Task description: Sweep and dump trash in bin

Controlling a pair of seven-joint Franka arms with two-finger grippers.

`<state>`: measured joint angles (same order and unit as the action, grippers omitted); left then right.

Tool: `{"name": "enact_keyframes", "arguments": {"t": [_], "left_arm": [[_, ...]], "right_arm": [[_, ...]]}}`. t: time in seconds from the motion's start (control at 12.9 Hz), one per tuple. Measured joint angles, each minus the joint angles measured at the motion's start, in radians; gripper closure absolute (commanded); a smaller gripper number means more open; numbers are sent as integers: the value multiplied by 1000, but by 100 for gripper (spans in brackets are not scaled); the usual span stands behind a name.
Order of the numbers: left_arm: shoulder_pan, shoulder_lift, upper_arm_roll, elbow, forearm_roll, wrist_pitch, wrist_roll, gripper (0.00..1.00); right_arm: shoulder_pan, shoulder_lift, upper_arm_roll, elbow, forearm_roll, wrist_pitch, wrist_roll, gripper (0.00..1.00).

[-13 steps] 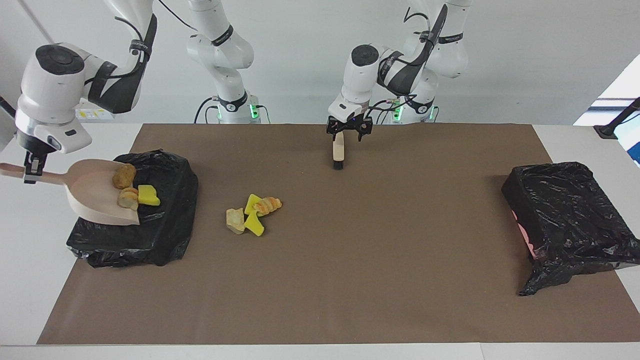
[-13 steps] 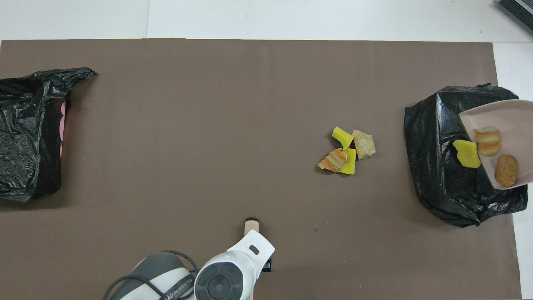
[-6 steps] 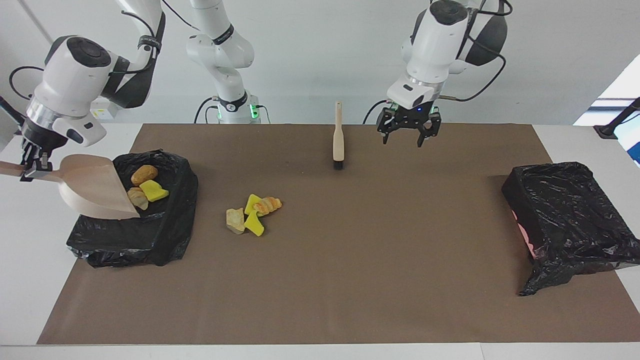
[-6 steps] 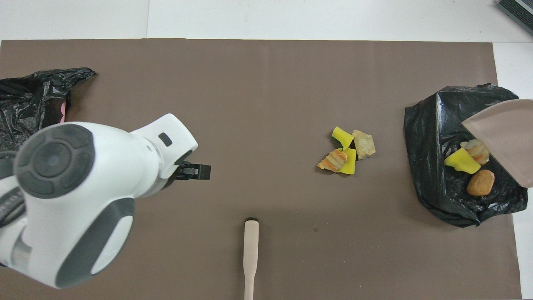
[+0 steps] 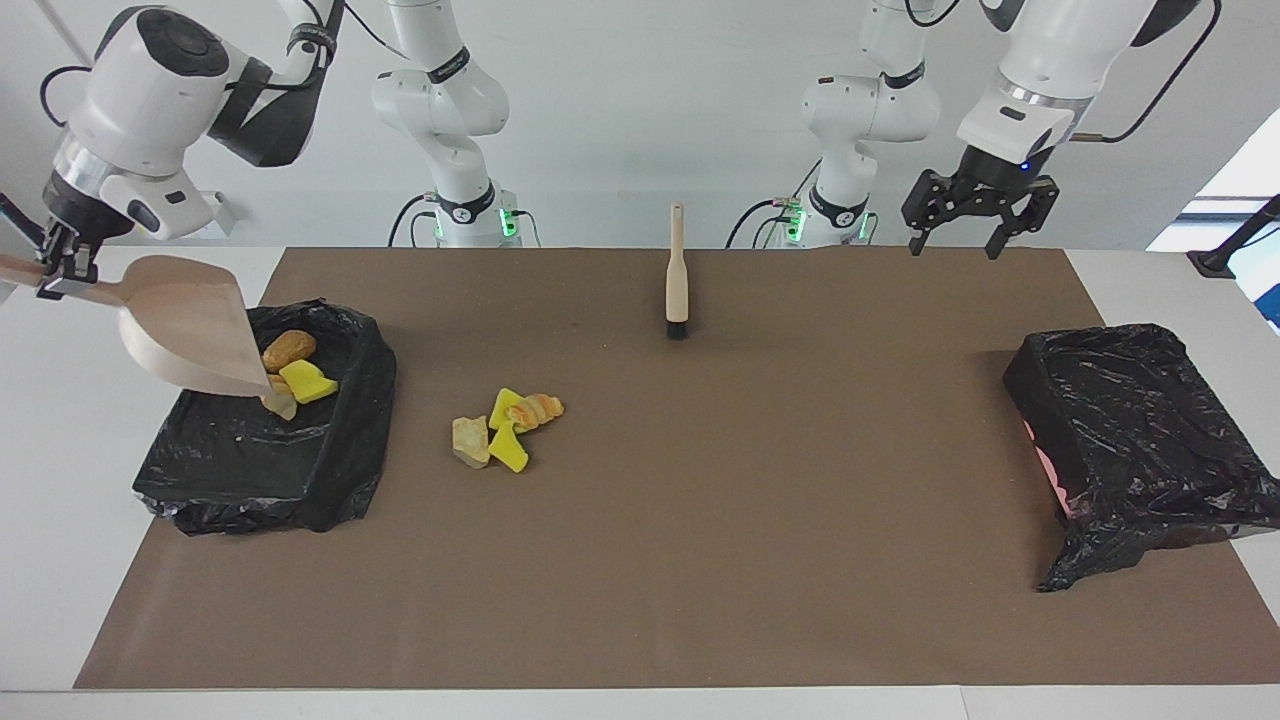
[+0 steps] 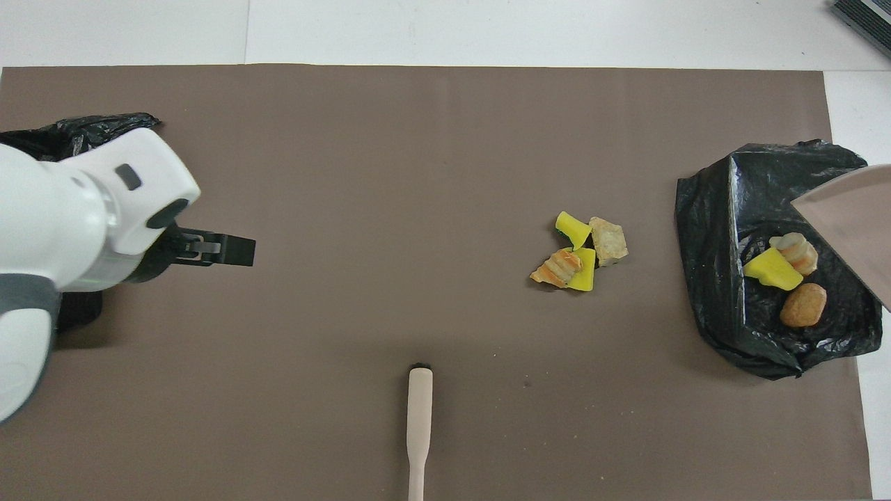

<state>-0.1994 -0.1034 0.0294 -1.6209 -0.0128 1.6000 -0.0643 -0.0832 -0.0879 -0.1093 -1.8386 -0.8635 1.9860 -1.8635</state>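
Moved since one second ago: left gripper (image 5: 955,245), off the brush (image 5: 677,275) and up to the upper part of the facing view at the left arm's end; dustpan (image 5: 185,320), tipped steeper and emptied of three scraps.

Left gripper: hangs in the air above the top edge of the brown mat (image 5: 700,550), jaws apart, holding nothing. Appears in the overhead view at mid-height of the frame, partly covering the black-bagged bin (image 5: 1130,420) at the left arm's end.

Right gripper (image 5: 62,270): sits in the upper corner of the facing view at the right arm's end, jaws clamped on the dustpan handle. Holds the dustpan tilted, mouth down, lip over the other bagged bin (image 5: 330,460).

Dumped trash: lies inside that bin as a brown chunk (image 5: 290,347), a yellow sponge piece (image 5: 307,382) and a bread-like piece (image 5: 280,400) partly hidden under the dustpan lip.

Remaining trash (image 5: 505,425): lies in a tight cluster on the mat, just beside the bin, toward the centre of the frame; consists of two yellow sponge pieces and two tan bread-like chunks, touching one another.

Brush: rests unheld at upper centre of the facing view, black bristle end on the mat, handle pointing to the upper edge.

Table (image 5: 60,560): shows white around the mat.
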Motion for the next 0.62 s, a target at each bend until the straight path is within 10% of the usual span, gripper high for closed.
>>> {"name": "enact_keyframes", "arguments": {"t": [0.62], "left_arm": [[53,89,15,165,1,-142,202,0]], "right_arm": [[211,-27,165,37,301,-501,940,100]]}}
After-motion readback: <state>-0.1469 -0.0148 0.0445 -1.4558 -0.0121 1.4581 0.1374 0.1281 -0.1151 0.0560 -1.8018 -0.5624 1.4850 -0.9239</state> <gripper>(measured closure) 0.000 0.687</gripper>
